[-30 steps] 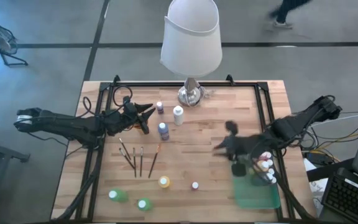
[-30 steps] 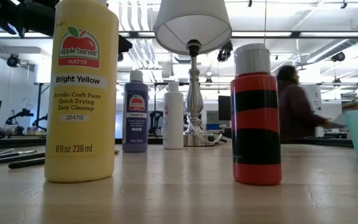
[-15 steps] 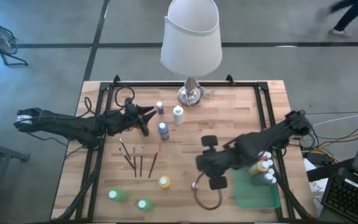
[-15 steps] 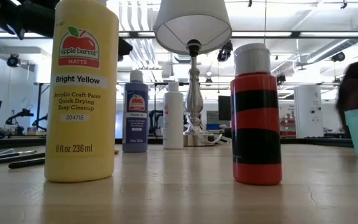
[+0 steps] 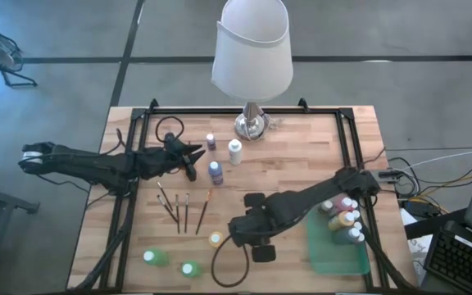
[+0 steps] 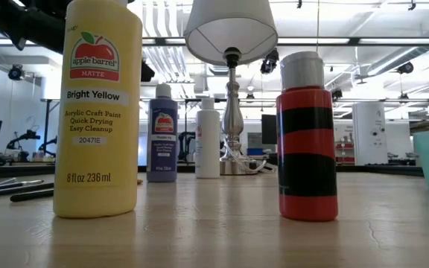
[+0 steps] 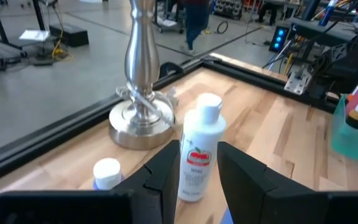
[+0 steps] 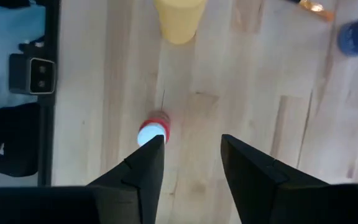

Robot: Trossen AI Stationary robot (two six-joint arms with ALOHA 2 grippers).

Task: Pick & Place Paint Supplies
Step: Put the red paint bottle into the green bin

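Note:
A small red paint bottle (image 8: 153, 132) with a white cap stands upright on the wood table; in the low view the red bottle (image 6: 307, 141) is on the right. My right gripper (image 8: 191, 152) hangs open above it, pointing down, and its body (image 5: 248, 231) hides the bottle in the high view. A yellow bottle (image 5: 216, 239) stands just left of it. My left gripper (image 5: 192, 160) hovers open at the table's left, aimed at a white bottle (image 7: 197, 155) that stands farther off. Several brushes (image 5: 181, 211) lie flat.
A green tray (image 5: 338, 250) at the near right holds several bottles (image 5: 340, 215). A lamp (image 5: 251, 49) stands at the far middle, with a blue bottle (image 5: 215, 171) and a small purple one (image 5: 211, 142) before it. Two green bottles (image 5: 170, 263) stand near the front left.
My right gripper has swung from over the green tray toward the table's left and near edge, sinking a little and tipping from slanted to pointing almost straight down over the red bottle. The bottles and brushes have stayed where they were.

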